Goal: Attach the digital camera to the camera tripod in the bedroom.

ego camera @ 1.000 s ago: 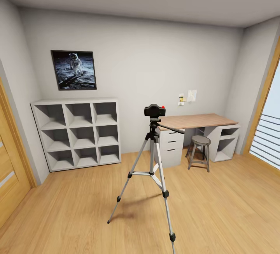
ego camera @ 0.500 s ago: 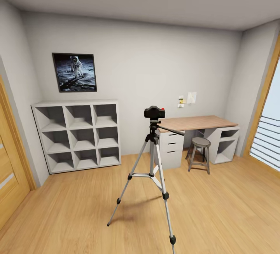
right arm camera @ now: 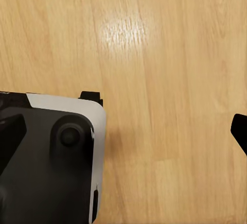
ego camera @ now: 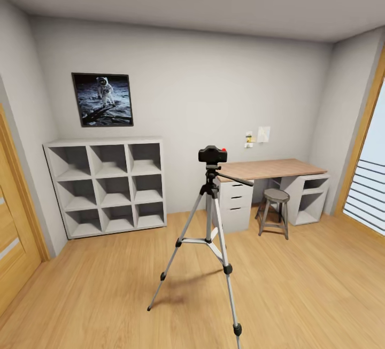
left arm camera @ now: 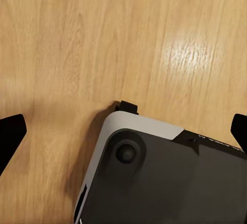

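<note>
The digital camera [ego camera: 212, 154], small and black with a red dot on top, sits on the head of the camera tripod [ego camera: 209, 215] in the middle of the bedroom floor. The tripod stands upright on three spread silver legs, its thin pan handle [ego camera: 235, 178] pointing right. My left gripper [left arm camera: 123, 131] hangs over the wood floor, open, its dark fingertips [left arm camera: 10, 131] far apart with nothing between them. My right gripper [right arm camera: 125, 134] is open too, over the floor beside my own base [right arm camera: 51, 162].
White cube shelving [ego camera: 107, 184] stands against the back wall under an astronaut picture [ego camera: 102, 99]. A wood-topped desk [ego camera: 270, 168] with a stool [ego camera: 275, 207] is at the back right. A wooden door [ego camera: 13, 231] is at the left, a window [ego camera: 369, 188] at the right.
The head view shifted slightly a second ago, so the whole room sits a little lower in the picture. Camera and tripod have not moved.
</note>
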Motion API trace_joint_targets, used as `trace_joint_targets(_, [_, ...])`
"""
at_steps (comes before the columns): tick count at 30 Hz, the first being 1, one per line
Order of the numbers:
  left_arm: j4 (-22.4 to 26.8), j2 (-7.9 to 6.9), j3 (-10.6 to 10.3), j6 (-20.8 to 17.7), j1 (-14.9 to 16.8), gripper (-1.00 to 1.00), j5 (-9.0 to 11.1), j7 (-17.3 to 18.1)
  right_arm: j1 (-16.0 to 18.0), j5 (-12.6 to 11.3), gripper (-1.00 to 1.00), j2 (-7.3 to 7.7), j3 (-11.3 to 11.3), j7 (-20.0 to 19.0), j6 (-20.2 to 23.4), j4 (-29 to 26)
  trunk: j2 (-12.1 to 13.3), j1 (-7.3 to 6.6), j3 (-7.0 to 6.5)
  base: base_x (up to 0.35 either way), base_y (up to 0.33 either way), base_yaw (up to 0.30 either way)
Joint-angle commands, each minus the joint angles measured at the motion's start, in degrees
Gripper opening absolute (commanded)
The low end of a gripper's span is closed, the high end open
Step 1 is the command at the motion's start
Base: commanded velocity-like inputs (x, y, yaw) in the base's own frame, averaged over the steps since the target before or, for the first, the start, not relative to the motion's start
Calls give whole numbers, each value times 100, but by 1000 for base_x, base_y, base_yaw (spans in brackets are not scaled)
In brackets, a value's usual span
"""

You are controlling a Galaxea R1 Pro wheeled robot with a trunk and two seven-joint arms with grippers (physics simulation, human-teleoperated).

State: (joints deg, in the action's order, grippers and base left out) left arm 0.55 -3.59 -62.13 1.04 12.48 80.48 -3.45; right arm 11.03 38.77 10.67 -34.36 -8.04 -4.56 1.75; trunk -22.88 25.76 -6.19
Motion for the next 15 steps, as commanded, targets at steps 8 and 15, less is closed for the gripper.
trace_joint_targets(8, [6,-1,-43,10,0,100,38,-24,5,39,100,5,-39,-5,-27,18,-4,2,2,0,0,0])
trace_joint_targets(15, [6,-1,-44,10,0,100,38,-24,5,43,100,4,-36,-5,-31,18,-4,2,2,0,0,0])
